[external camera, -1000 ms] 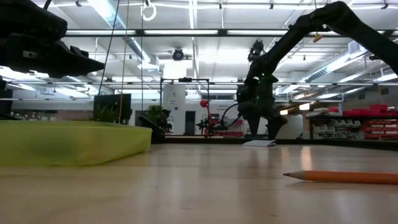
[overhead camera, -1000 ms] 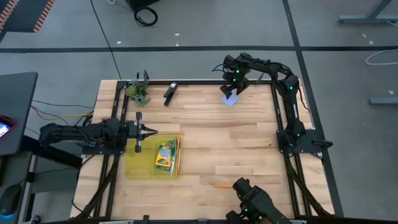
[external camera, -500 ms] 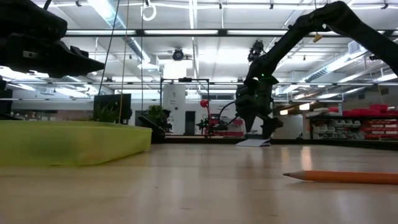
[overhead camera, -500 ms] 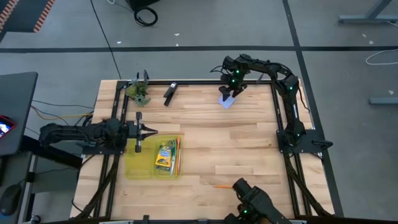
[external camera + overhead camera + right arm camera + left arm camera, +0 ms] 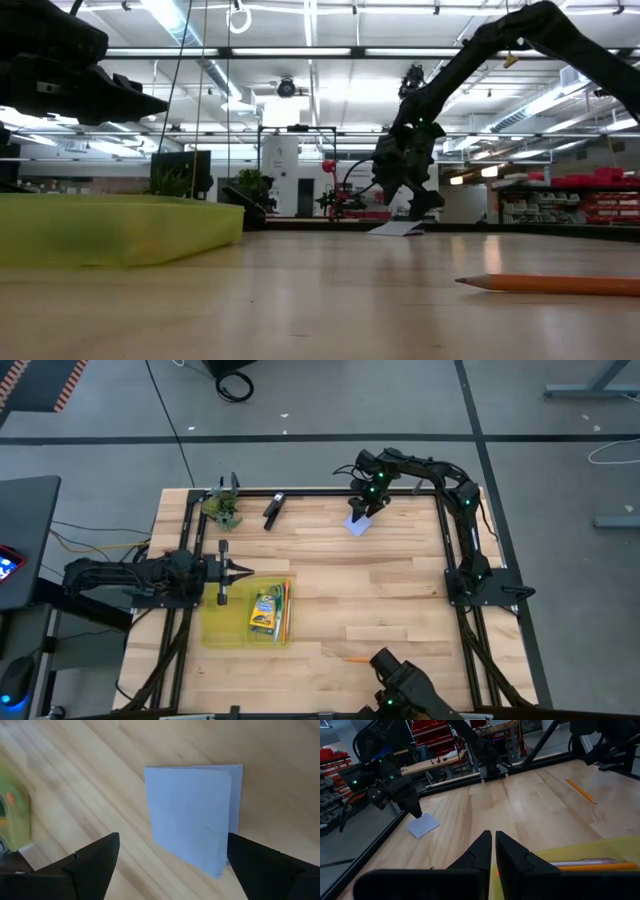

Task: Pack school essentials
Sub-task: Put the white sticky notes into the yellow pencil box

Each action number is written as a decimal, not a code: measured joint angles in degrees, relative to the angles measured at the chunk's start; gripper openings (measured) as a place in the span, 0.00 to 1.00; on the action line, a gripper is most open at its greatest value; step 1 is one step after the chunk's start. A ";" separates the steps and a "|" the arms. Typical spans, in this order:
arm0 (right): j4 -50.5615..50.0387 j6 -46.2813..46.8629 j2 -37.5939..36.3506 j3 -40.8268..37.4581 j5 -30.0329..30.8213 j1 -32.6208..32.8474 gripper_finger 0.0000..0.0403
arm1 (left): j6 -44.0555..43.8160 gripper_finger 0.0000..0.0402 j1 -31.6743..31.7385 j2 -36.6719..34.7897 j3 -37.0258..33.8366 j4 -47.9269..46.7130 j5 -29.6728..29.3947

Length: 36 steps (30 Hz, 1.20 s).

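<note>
Wide wooden tabletop (image 5: 380,590) framed by black rails. On the left side, a yellow-green tray (image 5: 222,628) already carrying the yellow crayon box (image 5: 264,611) and orange pencils (image 5: 281,610) along its right edge. Poised over the tray's far left corner, the left tool (image 5: 245,569), fingers pressed together and empty, waiting. Far right, the right tool (image 5: 360,512) lowered over the pale blue notepad (image 5: 357,525), fingers spread wide to either side of the pad and not yet clamped on it; in the low view the pad (image 5: 396,228) looks tipped, one edge raised off the wood. Near the far left corner, a green leafy clump (image 5: 222,508) and a black oblong tool (image 5: 273,509), neither part of the packing. Alone near the front edge, a loose orange pencil (image 5: 356,658), well apart from the tray.

Judged step: closing on the notepad for carriage to the tray. Main risk: thin, flat pad sliding or skating away instead of seating between the fingers, especially if pressed on one edge; a corner-only pinch likely to let it droop, fan open or drop on the long crossing. Further risk: release too high over the tray, with the pad landing propped on the crayon box or the rim.
</note>
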 joint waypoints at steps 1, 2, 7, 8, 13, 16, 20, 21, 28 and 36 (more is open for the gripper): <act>0.08 0.05 0.00 0.00 0.02 0.26 0.91 | -0.01 0.09 -0.01 -0.01 0.00 0.00 0.00; 0.22 0.04 0.00 0.00 0.02 0.51 0.90 | 0.01 0.09 -0.02 0.00 -0.01 0.00 -0.01; 0.24 0.02 0.00 0.00 0.08 1.62 0.81 | 0.01 0.08 -0.01 -0.01 -0.01 0.00 0.01; 0.24 0.00 0.00 0.00 0.23 1.76 0.79 | -0.01 0.07 -0.02 -0.02 0.00 0.00 0.01; 0.83 0.03 0.00 0.00 2.57 2.38 0.67 | -0.01 0.06 -0.01 -0.01 0.00 0.00 0.00; 0.81 0.06 0.00 0.00 2.87 2.72 0.61 | -0.01 0.07 0.00 -0.02 -0.01 0.00 -0.01; 0.81 0.13 0.00 0.00 3.04 2.74 0.53 | 0.00 0.09 -0.02 0.00 0.01 0.00 0.01; 0.81 0.14 0.00 0.00 3.06 2.74 0.51 | -0.01 0.09 0.00 -0.01 0.00 0.00 0.00; 0.81 -0.01 0.00 0.00 3.06 2.74 0.35 | -0.01 0.07 0.00 -0.02 -0.01 0.00 -0.01; 0.83 -1.38 0.00 0.02 5.43 2.74 0.10 | -0.01 0.07 -0.02 0.00 -0.01 0.00 0.01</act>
